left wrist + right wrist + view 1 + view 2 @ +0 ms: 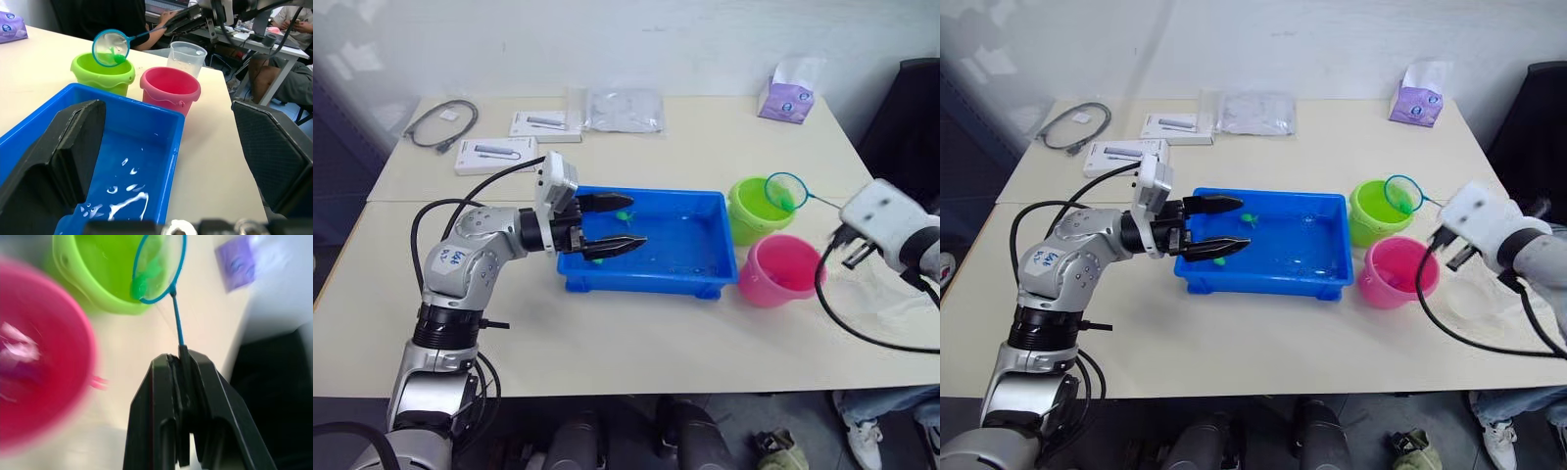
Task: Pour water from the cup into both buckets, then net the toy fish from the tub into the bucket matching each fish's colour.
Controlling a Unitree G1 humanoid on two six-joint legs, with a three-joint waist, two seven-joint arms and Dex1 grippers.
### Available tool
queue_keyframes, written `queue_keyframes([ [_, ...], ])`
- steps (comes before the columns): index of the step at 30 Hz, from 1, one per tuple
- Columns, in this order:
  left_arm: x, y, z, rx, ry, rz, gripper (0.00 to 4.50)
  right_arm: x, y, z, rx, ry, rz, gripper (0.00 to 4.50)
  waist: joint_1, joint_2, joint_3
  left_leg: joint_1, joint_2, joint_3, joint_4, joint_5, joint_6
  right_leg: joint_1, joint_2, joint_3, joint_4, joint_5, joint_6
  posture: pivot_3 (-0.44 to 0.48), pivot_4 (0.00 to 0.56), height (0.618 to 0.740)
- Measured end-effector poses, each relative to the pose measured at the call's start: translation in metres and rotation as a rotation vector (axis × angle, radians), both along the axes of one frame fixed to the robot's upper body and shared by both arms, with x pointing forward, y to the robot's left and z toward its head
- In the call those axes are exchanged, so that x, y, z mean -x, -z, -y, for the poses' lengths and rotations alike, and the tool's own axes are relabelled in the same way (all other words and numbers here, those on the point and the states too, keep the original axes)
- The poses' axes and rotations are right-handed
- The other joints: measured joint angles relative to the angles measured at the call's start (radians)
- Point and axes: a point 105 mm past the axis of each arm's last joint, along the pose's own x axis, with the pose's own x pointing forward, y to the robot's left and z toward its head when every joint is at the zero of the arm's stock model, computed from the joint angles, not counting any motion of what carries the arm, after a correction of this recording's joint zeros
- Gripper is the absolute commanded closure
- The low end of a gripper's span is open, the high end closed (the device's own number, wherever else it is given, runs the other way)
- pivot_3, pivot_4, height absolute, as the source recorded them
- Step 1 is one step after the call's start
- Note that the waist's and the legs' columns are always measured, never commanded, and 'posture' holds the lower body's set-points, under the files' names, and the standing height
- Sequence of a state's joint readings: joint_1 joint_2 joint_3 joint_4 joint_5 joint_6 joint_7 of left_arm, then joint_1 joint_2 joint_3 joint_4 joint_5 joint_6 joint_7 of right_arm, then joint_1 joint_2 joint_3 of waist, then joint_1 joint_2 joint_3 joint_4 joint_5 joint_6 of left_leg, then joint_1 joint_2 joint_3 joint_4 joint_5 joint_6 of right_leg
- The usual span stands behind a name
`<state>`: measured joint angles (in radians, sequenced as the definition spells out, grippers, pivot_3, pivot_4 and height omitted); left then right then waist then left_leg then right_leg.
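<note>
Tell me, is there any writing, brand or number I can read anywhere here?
No text here reads clearly.
Blue handwritten marks on the robot's silver left arm: too blurred to read.
Print on the two white flat boxes: too small.
Purple tissue pack pattern: no legible words.

The tub point(707, 201) is glossy blue plastic, wet and glinting inside. Both buckets, green point(745, 215) and pink point(773, 279), are smooth shiny plastic. The cup point(186, 58) is clear, slightly frosted plastic. The net point(111, 47) has fine pale mesh in a thin blue hoop. The table point(705, 147) looks matt and smooth.
</note>
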<state>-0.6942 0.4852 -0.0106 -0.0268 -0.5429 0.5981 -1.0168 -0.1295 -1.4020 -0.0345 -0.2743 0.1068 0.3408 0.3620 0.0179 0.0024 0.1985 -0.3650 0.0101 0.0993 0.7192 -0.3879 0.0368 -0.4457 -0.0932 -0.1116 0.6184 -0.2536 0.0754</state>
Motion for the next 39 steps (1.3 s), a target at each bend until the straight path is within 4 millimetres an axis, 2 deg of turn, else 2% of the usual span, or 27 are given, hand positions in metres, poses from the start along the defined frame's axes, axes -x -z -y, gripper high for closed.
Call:
queue_keyframes([
  [2,0.000,0.000,0.000,-0.001,0.000,0.001,0.07,-0.002,-0.007,-0.003,0.133,-0.102,0.064,4.50,-0.002,0.000,0.000,0.000,0.001,0.000,0.000,0.000,-0.001,0.000,0.000,0.000,0.000,0.000,0.000,0.000,0.150,0.740],
  [8,0.000,0.000,-0.002,-0.006,-0.004,0.001,0.07,-0.003,-0.006,0.000,0.318,-0.224,0.086,4.50,0.002,0.000,0.000,0.000,0.001,-0.001,0.000,0.001,-0.001,0.000,0.000,-0.001,0.000,0.000,0.000,0.000,0.150,0.740],
  [10,0.000,0.001,-0.003,-0.012,-0.009,0.000,0.07,-0.006,-0.008,0.002,0.186,-0.193,0.095,4.50,0.003,0.000,0.000,-0.001,0.002,-0.002,0.002,0.001,-0.001,0.001,0.000,-0.002,-0.001,0.000,0.000,0.000,0.150,0.740],
  [12,-0.001,0.002,-0.007,-0.022,-0.016,-0.001,0.07,-0.011,-0.013,0.007,-0.164,-0.100,0.110,4.50,0.005,0.000,0.000,-0.001,0.002,-0.003,0.002,0.001,-0.001,0.001,0.001,-0.002,-0.001,0.000,0.000,0.000,0.150,0.740],
  [14,-0.001,0.004,-0.011,-0.034,-0.029,-0.007,0.07,-0.013,-0.012,0.003,-0.462,-0.056,0.056,4.50,0.006,0.000,0.000,-0.001,0.002,-0.004,0.002,0.001,-0.001,0.001,0.000,-0.003,0.000,0.000,-0.001,0.000,0.150,0.740],
  [16,-0.001,0.010,-0.015,-0.041,-0.040,-0.025,0.07,-0.013,-0.014,-0.016,-0.765,-0.069,-0.034,4.50,0.004,0.000,0.000,-0.001,0.002,-0.004,0.002,0.001,-0.001,0.001,-0.001,-0.003,0.000,0.000,-0.001,0.000,0.150,0.740],
  [19,0.001,0.018,-0.026,-0.058,-0.076,-0.045,0.07,-0.009,-0.025,-0.067,-1.155,-0.177,-0.245,4.50,-0.004,0.000,0.000,-0.001,0.004,-0.005,0.002,0.001,-0.001,0.001,-0.002,-0.003,0.000,0.000,-0.002,0.000,0.150,0.740],
  [20,0.001,0.020,-0.030,-0.059,-0.091,-0.051,0.07,-0.006,-0.026,-0.081,-1.228,-0.207,-0.319,4.50,-0.004,0.000,0.000,-0.001,0.004,-0.006,0.002,0.001,-0.001,0.001,-0.003,-0.004,0.000,0.000,-0.003,0.000,0.150,0.740],
  [22,0.005,0.025,-0.040,-0.076,-0.129,-0.061,0.07,-0.002,-0.017,-0.103,-1.319,-0.216,-0.467,4.50,-0.004,0.000,0.000,-0.002,0.004,-0.006,0.001,0.000,-0.001,0.001,-0.004,-0.005,0.000,-0.001,-0.004,0.000,0.150,0.740],
  [24,0.010,0.031,-0.053,-0.090,-0.190,-0.075,0.07,0.000,0.001,-0.117,-1.362,-0.179,-0.598,4.50,0.002,0.000,0.000,-0.003,0.004,-0.006,0.001,0.000,-0.001,0.001,-0.004,-0.005,0.000,-0.001,-0.004,0.000,0.150,0.740],
  [29,0.022,0.036,-0.079,-0.101,-0.327,-0.090,0.07,0.000,0.041,-0.137,-1.380,-0.079,-0.823,4.50,0.005,-0.001,0.000,-0.003,0.001,-0.005,0.002,0.000,0.000,0.000,-0.004,-0.006,0.000,-0.001,-0.004,0.000,0.150,0.740],
  [32,0.032,0.037,-0.089,-0.107,-0.380,-0.094,0.07,-0.001,0.062,-0.147,-1.369,-0.024,-0.939,4.50,0.002,-0.001,0.000,-0.003,0.002,-0.006,0.001,0.000,0.000,0.000,-0.004,-0.006,0.000,-0.001,-0.004,0.000,0.150,0.740],
  [35,0.039,0.036,-0.094,-0.124,-0.414,-0.094,0.07,-0.007,0.074,-0.151,-1.387,0.033,-1.015,4.50,0.002,-0.001,0.000,-0.003,0.002,-0.005,0.001,0.000,0.000,0.000,-0.003,-0.006,0.001,-0.001,-0.004,0.000,0.150,0.740],
  [39,0.042,0.031,-0.098,-0.123,-0.460,-0.076,0.07,-0.020,0.074,-0.161,-1.458,0.080,-1.085,4.50,-0.004,-0.001,0.000,-0.003,0.002,-0.005,0.001,0.000,0.000,0.000,-0.002,-0.005,0.001,-0.001,-0.004,0.000,0.150,0.740],
])
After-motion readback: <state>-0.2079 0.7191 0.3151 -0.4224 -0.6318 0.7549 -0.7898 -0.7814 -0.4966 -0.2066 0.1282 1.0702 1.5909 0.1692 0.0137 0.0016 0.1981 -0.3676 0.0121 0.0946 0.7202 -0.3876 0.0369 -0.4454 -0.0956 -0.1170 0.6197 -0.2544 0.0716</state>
